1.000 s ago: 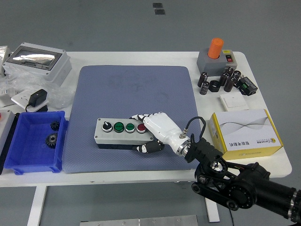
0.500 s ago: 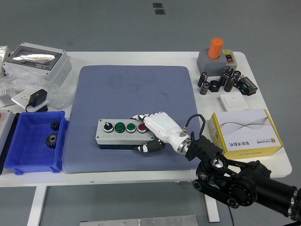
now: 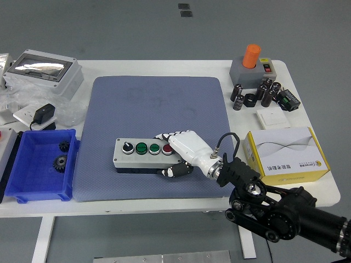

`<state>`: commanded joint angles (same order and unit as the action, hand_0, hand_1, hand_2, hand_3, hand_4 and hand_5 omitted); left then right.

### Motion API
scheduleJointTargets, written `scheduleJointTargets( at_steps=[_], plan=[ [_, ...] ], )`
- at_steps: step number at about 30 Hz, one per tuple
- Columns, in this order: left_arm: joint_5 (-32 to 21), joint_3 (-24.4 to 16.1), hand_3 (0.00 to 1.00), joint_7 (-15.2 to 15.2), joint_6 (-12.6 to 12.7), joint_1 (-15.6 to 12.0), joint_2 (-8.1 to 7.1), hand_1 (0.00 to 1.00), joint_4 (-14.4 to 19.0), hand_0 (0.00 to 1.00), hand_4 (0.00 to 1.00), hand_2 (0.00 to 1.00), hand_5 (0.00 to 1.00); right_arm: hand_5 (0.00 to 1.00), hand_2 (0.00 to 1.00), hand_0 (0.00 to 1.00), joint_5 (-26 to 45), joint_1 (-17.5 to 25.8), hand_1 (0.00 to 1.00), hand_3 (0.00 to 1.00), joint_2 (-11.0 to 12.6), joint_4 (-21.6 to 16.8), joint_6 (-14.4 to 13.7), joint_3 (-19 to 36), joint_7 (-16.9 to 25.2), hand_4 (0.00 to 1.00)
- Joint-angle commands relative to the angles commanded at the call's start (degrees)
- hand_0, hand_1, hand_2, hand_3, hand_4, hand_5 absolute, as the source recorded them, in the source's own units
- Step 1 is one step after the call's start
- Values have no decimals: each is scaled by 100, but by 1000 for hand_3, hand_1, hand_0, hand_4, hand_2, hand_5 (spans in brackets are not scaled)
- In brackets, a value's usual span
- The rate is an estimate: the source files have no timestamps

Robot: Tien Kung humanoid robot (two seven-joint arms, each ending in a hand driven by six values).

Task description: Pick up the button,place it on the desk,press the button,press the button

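The grey button box (image 3: pixel 143 155), gripped at its right end by the robot's white right hand (image 3: pixel 184 150), has slid slightly rightward across the blue-grey mat (image 3: pixel 153 104) over the past second, suggesting placement is nearly done and pressing comes next. The box sits at the mat's six o'clock; the black forearm enters from five o'clock.
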<state>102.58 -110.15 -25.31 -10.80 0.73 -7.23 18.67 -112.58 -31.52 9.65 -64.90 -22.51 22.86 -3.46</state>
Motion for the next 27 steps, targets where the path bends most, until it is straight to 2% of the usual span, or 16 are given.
scheduleJointTargets(
  at_steps=[1, 6, 7, 12, 13, 24, 25, 27],
  plan=[
    [-2, 1, 893, -3, -4, 0, -1, 838, 0, 843, 998, 801, 956, 2, 769, 794, -2, 0, 759, 812, 4, -8, -9, -1, 2, 664],
    [-18, 9, 893, -16, -16, -2, -5, 838, 3, 843, 998, 801, 956, 2, 769, 794, -8, -1, 759, 812, 35, -100, -78, -47, -39, 664],
    [-22, 10, 894, -21, -20, -2, -5, 838, 3, 843, 998, 802, 956, 60, 777, 793, -13, -1, 761, 828, 39, -123, -96, -62, -60, 747],
    [-54, 18, 894, -68, -63, -6, -6, 838, 7, 843, 998, 802, 956, 60, 777, 793, -42, 7, 761, 828, 63, -212, -94, -63, -118, 747],
    [-61, 20, 894, -81, -75, -7, -6, 838, 7, 844, 998, 802, 956, 178, 784, 791, -44, 8, 755, 844, 67, -222, -87, -59, -124, 849],
    [-88, 31, 894, -102, -106, -5, -3, 840, 3, 844, 998, 802, 956, 200, 794, 791, 51, 12, 753, 863, 73, -210, -53, -82, -242, 879],
    [-91, 32, 897, -102, -104, -6, -3, 842, 4, 851, 998, 805, 958, 266, 798, 793, 58, 14, 754, 881, 73, -209, -47, -76, -262, 927],
    [-92, 34, 897, -99, -103, -9, -4, 842, 3, 851, 998, 805, 958, 266, 798, 793, 74, 20, 754, 881, 74, -204, -36, -63, -298, 927]
  ],
)
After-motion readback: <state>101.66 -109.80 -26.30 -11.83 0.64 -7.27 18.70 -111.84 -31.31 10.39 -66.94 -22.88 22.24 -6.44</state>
